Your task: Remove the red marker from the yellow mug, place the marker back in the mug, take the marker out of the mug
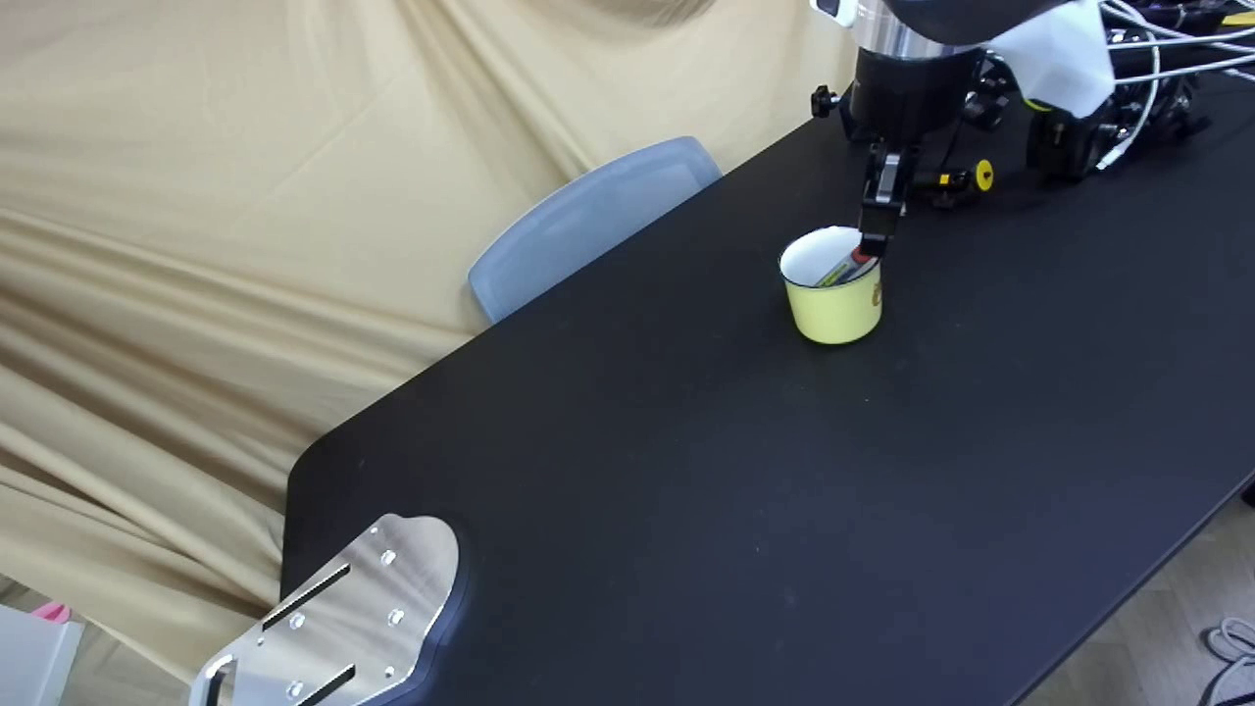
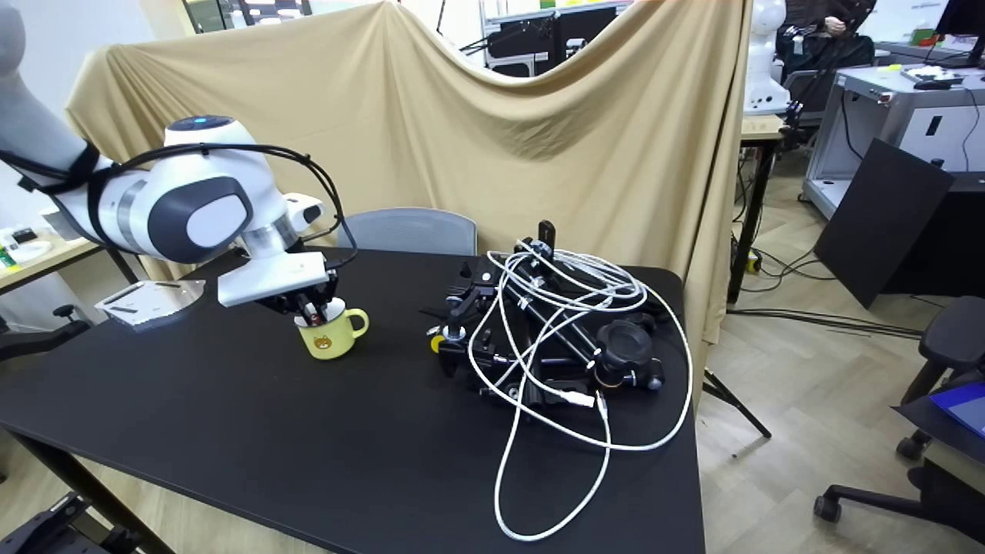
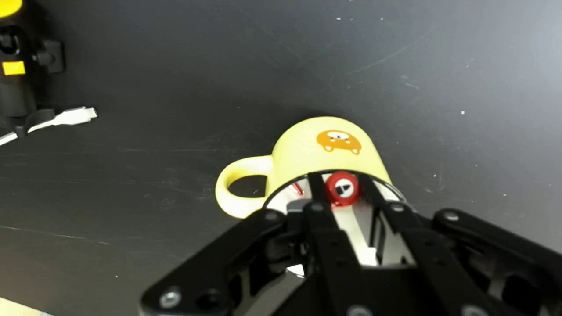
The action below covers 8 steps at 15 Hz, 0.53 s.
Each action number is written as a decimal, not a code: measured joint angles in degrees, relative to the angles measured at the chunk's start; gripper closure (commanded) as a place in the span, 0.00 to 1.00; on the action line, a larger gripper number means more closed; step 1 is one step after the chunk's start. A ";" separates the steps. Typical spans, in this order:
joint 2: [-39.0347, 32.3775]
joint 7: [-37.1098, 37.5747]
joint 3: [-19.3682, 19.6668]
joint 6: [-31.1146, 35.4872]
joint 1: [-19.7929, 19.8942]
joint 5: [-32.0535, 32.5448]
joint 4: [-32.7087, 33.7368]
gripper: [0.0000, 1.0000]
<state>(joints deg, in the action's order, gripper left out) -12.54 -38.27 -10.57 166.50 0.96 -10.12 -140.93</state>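
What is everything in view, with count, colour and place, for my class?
Table: 1, black, in all views
Yellow mug: 1, yellow, white inside, on the table
Red marker: 1, red-ended, slanted in the mug
Metal plate: 1, silver, at the table's edge
Stand gear: count unclear, black, on the table
Cables: count unclear, white, over the gear
Chair: 1, blue-grey, behind the table
Cloth: at least 1, beige, behind the chair
Background furniture and equipment: several, mixed colours, beyond the table
Robot's arm: 1, mostly white, over the table
Gripper: 1, black, closed on the marker's red end
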 measured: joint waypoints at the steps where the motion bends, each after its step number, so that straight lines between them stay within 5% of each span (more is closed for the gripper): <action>1: 0.07 0.00 -0.50 -0.05 0.25 -0.01 0.04 0.95; 8: 7.37 0.45 -2.63 -1.27 0.51 -0.14 -2.57 0.95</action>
<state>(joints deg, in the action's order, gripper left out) -5.17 -37.82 -13.20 165.23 1.48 -10.26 -143.50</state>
